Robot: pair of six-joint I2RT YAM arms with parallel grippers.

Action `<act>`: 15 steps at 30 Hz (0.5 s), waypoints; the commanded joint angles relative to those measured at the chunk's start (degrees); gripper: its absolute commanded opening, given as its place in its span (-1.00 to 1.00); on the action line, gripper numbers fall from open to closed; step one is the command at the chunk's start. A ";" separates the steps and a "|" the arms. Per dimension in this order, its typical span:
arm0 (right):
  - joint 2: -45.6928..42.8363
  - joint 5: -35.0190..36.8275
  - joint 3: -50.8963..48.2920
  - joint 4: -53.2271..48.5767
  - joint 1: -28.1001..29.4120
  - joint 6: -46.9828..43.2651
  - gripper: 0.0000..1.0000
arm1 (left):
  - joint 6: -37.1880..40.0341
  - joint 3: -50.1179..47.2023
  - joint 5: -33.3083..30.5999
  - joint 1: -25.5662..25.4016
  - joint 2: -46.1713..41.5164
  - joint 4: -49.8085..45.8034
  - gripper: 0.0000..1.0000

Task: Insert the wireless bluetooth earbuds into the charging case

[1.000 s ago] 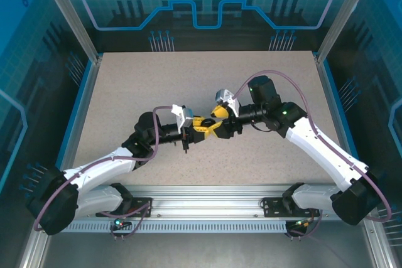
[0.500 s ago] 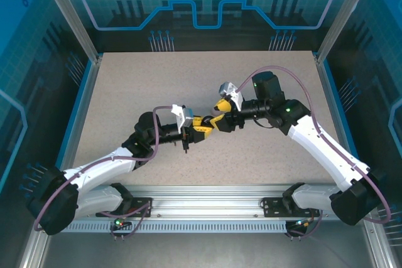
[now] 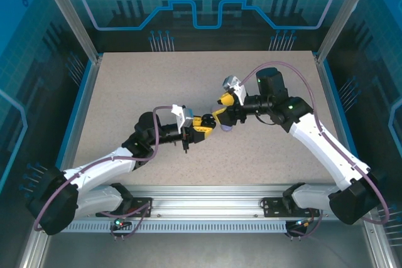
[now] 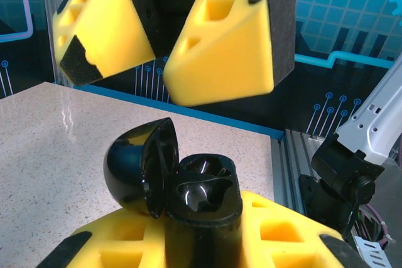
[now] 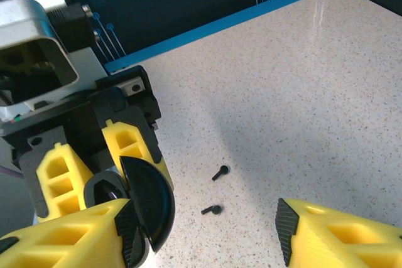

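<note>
Lying loose, two tiny black earbuds (image 5: pixel 220 172); left gripper (image 4: pixel 201 236) clamps the open black charging case (image 4: pixel 188 192); right gripper (image 5: pixel 204 218) gapes empty.

Top external: we look down from high behind arm bases, facing far wall; whole speckled beige table top (image 3: pixel 125 92) in frame, seen from far.

Left wrist: we sit low and very near, looking almost level along own yellow-padded left gripper (image 4: pixel 201 243) across table toward blue-lit wall panel (image 4: pixel 352 23); glossy black round charging case with open lid (image 4: pixel 182 180) close in foreground.

Right wrist: we look steeply down at table past own yellow-padded right gripper (image 5: pixel 207 236), close.

Shared: both wrist views catch case and each other's gripper; top view takes in both grippers at table centre.
</note>
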 commanded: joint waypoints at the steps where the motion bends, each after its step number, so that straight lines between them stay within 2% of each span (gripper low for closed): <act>1: -3.55 -1.25 0.20 1.01 -1.93 3.13 0.28 | 1.16 0.64 -2.44 -0.31 -1.57 0.73 -0.84; 11: -4.71 15.97 -8.50 -1.28 -2.57 22.33 0.17 | 5.84 -0.36 -9.49 -0.26 -11.12 -11.16 -0.89; 15: -2.22 21.20 -12.62 0.41 0.84 29.86 0.08 | 6.04 -0.41 -13.73 -0.30 -16.38 -15.63 -0.93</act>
